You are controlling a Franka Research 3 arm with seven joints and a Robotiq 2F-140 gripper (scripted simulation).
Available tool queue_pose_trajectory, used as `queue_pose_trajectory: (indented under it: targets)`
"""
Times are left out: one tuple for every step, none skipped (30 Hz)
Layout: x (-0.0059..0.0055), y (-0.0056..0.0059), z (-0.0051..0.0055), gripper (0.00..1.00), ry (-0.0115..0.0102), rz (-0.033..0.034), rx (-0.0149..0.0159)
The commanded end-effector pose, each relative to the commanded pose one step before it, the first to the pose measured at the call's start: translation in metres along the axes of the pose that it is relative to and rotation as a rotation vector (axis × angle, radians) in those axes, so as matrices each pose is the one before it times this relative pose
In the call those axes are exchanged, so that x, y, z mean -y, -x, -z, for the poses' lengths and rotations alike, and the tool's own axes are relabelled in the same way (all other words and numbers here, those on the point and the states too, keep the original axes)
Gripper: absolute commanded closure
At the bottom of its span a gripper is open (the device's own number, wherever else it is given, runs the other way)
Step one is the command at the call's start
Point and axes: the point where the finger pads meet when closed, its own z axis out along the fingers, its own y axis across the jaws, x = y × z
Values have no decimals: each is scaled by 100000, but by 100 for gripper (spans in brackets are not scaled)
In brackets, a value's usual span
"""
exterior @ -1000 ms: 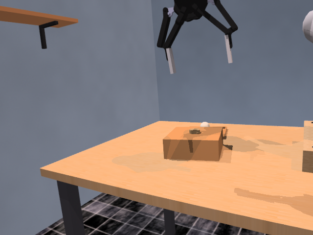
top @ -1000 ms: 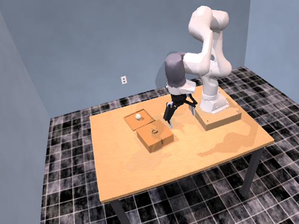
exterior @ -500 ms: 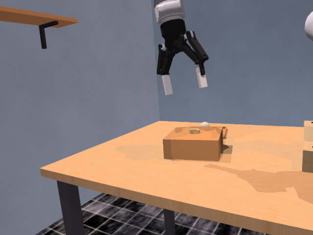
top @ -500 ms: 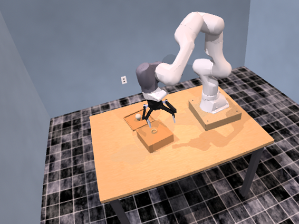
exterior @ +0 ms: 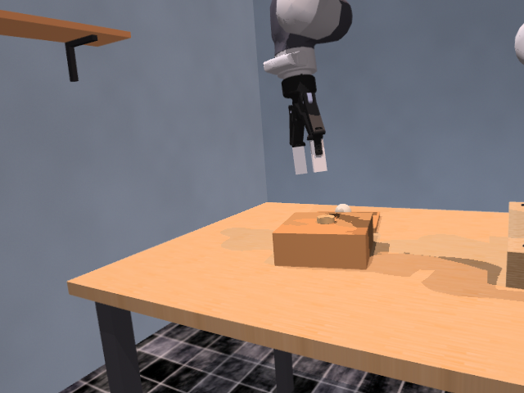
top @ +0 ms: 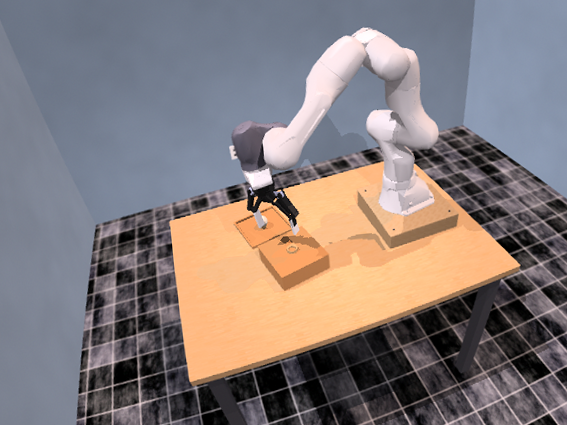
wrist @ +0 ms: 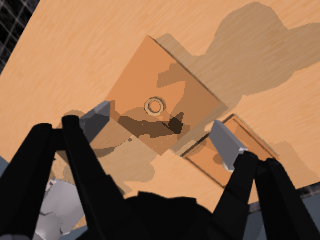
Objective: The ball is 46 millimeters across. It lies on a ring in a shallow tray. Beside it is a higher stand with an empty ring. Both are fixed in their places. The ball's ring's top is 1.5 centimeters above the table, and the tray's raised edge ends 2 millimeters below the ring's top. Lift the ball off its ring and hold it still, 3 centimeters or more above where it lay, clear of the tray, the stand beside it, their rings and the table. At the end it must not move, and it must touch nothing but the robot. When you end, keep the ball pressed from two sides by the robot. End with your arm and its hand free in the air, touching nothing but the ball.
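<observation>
The small white ball (exterior: 342,208) lies in the shallow tray (top: 248,230) (exterior: 376,221) (wrist: 251,133), behind the higher stand (top: 294,270) (exterior: 321,247) (wrist: 135,90). The stand's empty ring (top: 292,249) (exterior: 326,219) (wrist: 154,106) sits on top of it. My gripper (top: 277,225) (exterior: 309,166) (wrist: 161,119) is open and empty. It hangs well above the tray and the stand, touching nothing. In the top view and the wrist view one finger hides the ball.
The tray and stand sit left of the middle of a wooden table (top: 285,329) (exterior: 237,287). The arm's wooden base block (top: 419,225) (exterior: 516,245) stands at the table's right. A wall shelf (exterior: 63,31) hangs far off to the left.
</observation>
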Motion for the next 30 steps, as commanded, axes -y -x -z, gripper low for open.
queue_pose_trajectory:
  targets:
    - [-3021,175,-403,0,1547,-12655,-3596]
    - [0,0,0,0,0,0,0]
    - [-2933,1246,-503,0,1074,-8865,-929]
    - [-815,301,-133,0,325,-2381,-245]
    - [-1031,375,-164,0,429,-2984,-304]
    - [-1101,390,-171,0,480,-3153,-318]
    - [-1136,391,-172,0,517,-3215,-322]
    - [-1154,386,-170,0,548,-3228,-320]
    - [-1164,377,-167,0,575,-3219,-317]
    - [-1172,367,-164,0,601,-3203,-314]
    - [-1176,357,-161,0,625,-3179,-310]
    - [-1179,346,-158,0,648,-3151,-306]
    - [-1182,335,-155,0,670,-3125,-302]
    - [-1185,324,-152,0,692,-3098,-299]
    - [-1186,313,-149,0,713,-3069,-296]
    - [-1188,302,-147,0,733,-3040,-294]
    - [-1190,291,-145,0,754,-3014,-291]
    - [0,0,0,0,0,0,0]
    - [0,0,0,0,0,0,0]
    - [-1705,409,-201,0,1115,-4273,-414]
    - [-954,210,-113,0,639,-2360,-230]
    - [-375,78,-45,0,254,-921,-90]
    - [-57,11,-7,0,39,-139,-14]
    - [0,0,0,0,0,0,0]
    - [0,0,0,0,0,0,0]
    - [0,0,0,0,0,0,0]
    - [0,0,0,0,0,0,0]
    - [0,0,0,0,0,0,0]
    - [0,0,0,0,0,0,0]
    - [0,0,0,0,0,0,0]
